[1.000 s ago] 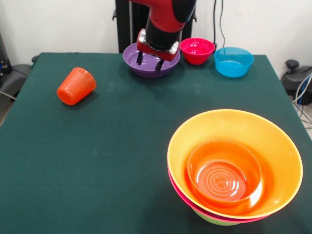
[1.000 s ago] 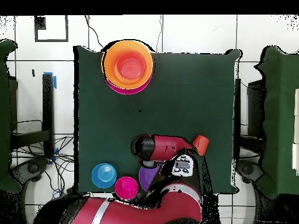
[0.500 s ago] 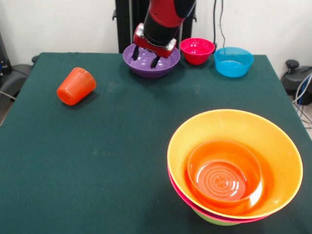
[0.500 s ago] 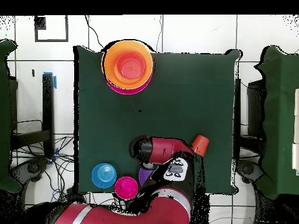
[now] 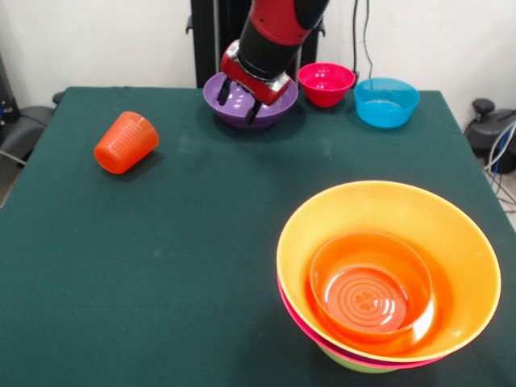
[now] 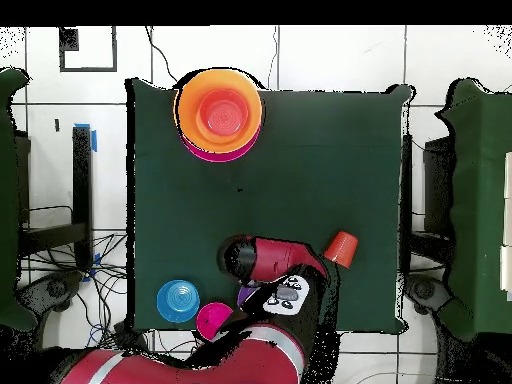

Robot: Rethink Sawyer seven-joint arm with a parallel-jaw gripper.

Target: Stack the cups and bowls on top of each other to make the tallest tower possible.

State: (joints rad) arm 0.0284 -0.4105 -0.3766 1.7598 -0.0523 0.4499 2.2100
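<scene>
Hovering: the hand (image 5: 239, 102) hung over the purple bowl (image 5: 250, 106) at the desk's far edge, fingers spread apart and pointing down into the bowl, gripping nothing
Key relation: purple bowl sat directly beneath the hand, its near rim just ahead of the fingertips; a round thing, so no long axis to line up with
Tower: orange bowl (image 5: 371, 289) nested in the large yellow-orange bowl (image 5: 451, 234), pink and green rims under it, at the near right corner; well apart from the hand
Cup: tumbler (image 5: 126, 143) lay on its side, left of the hand
Others: magenta bowl (image 5: 326, 84); blue bowl (image 5: 386, 101)
Desk: green cloth (image 5: 201, 242)
</scene>
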